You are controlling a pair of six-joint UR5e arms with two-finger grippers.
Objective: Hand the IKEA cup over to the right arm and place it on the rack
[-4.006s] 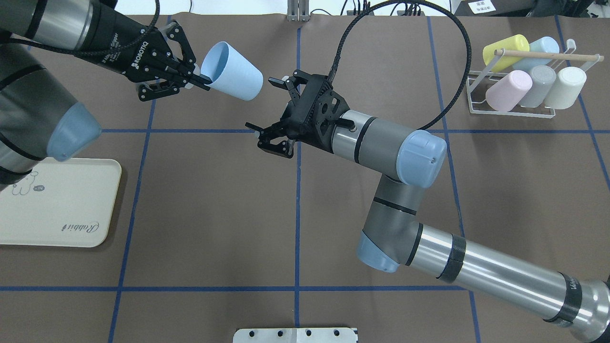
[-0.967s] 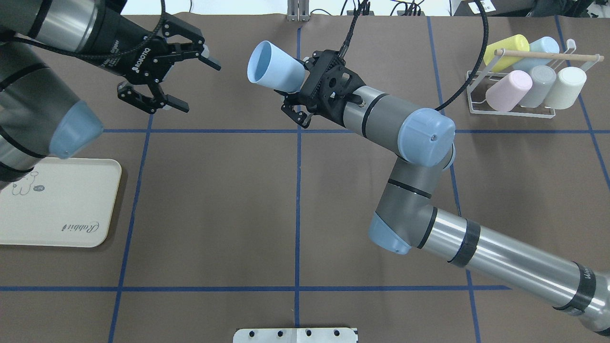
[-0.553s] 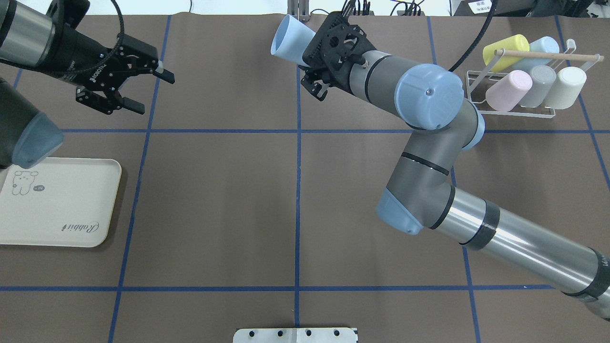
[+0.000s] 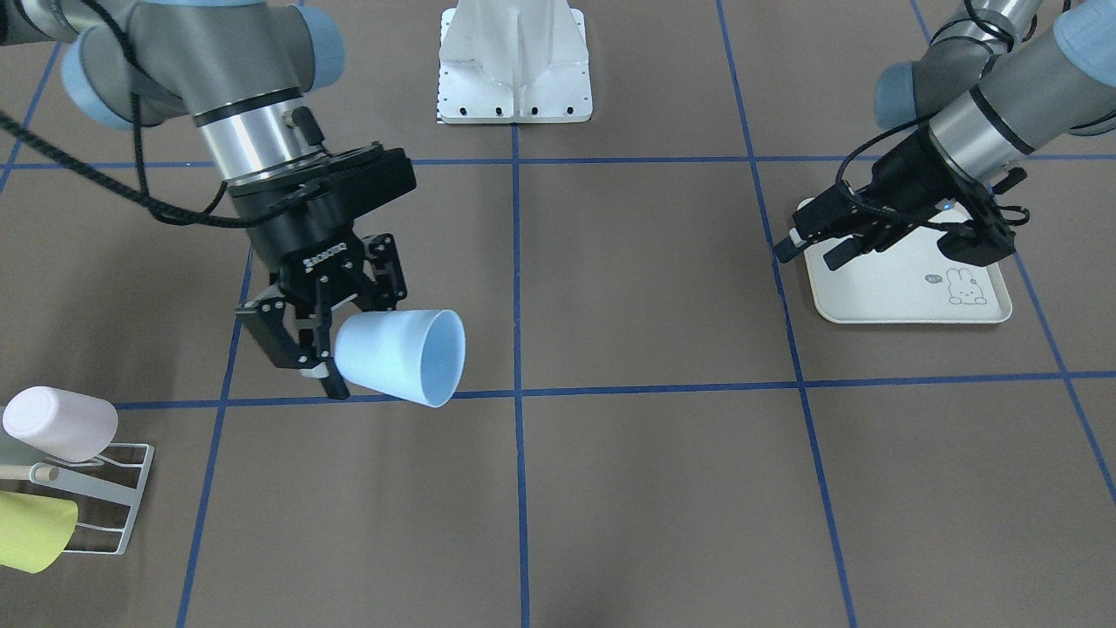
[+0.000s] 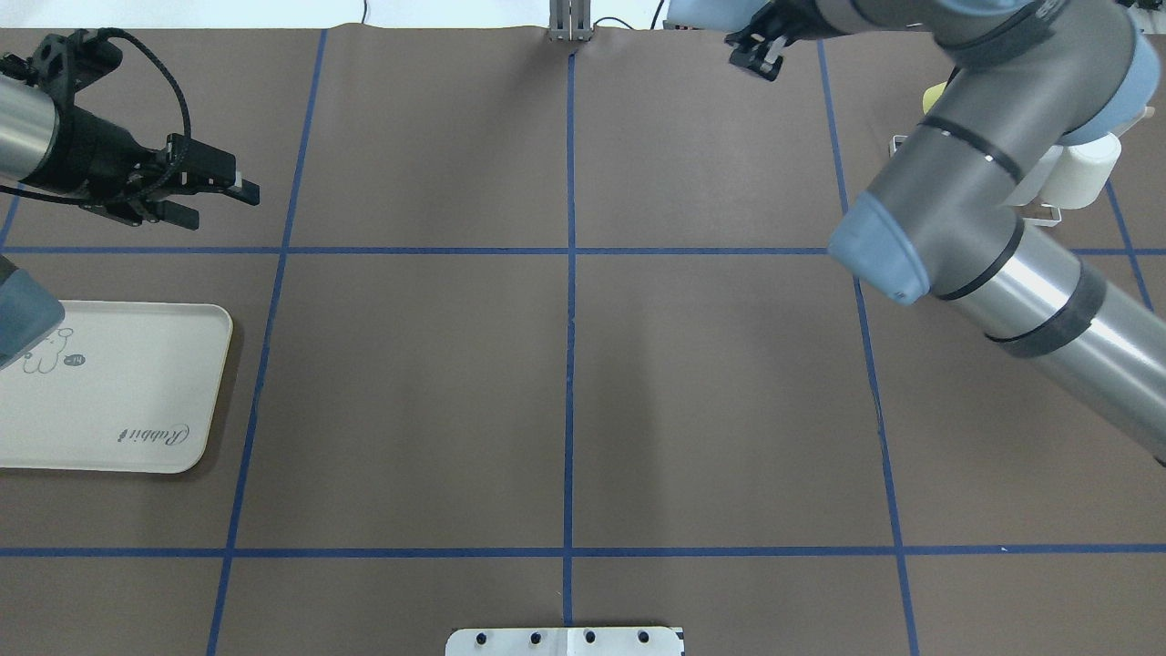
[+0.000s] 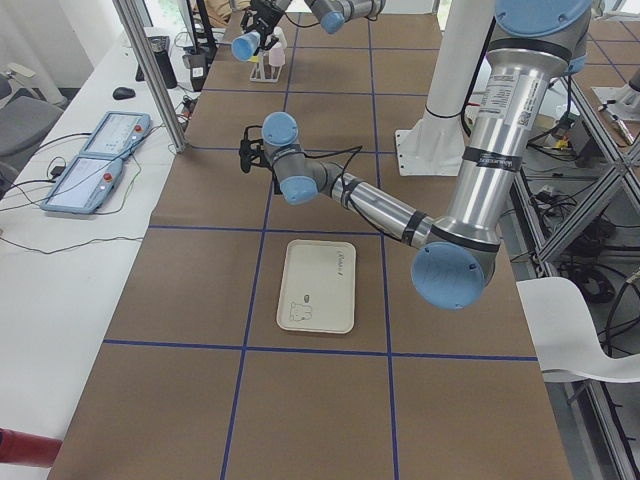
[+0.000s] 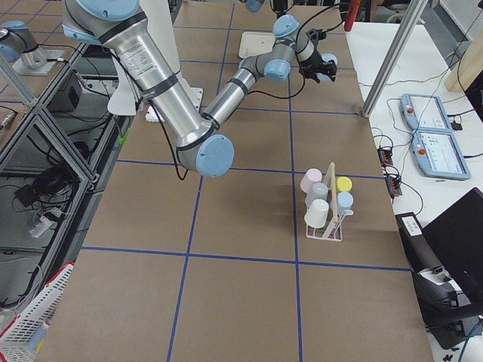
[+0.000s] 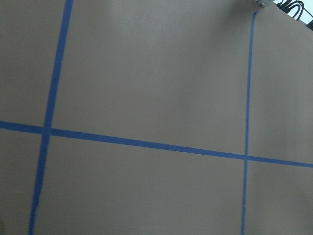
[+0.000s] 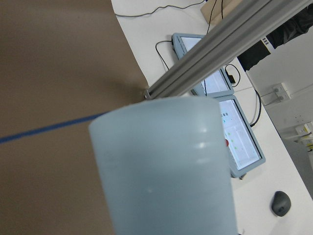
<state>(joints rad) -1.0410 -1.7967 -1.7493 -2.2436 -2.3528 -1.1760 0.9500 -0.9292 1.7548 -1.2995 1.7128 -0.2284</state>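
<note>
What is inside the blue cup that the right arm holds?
The cup lies sideways; through its mouth only its own blue inner wall shows. Its bottom is hidden by its side wall.

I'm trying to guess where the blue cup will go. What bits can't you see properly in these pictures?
Rack: cut off by the front-facing view's left edge; mostly behind the right arm in the overhead view.
Free prongs: too small in the exterior right view.
Blue cup: blurred, filling the lower middle of the right wrist view; its mouth unseen there.
</note>
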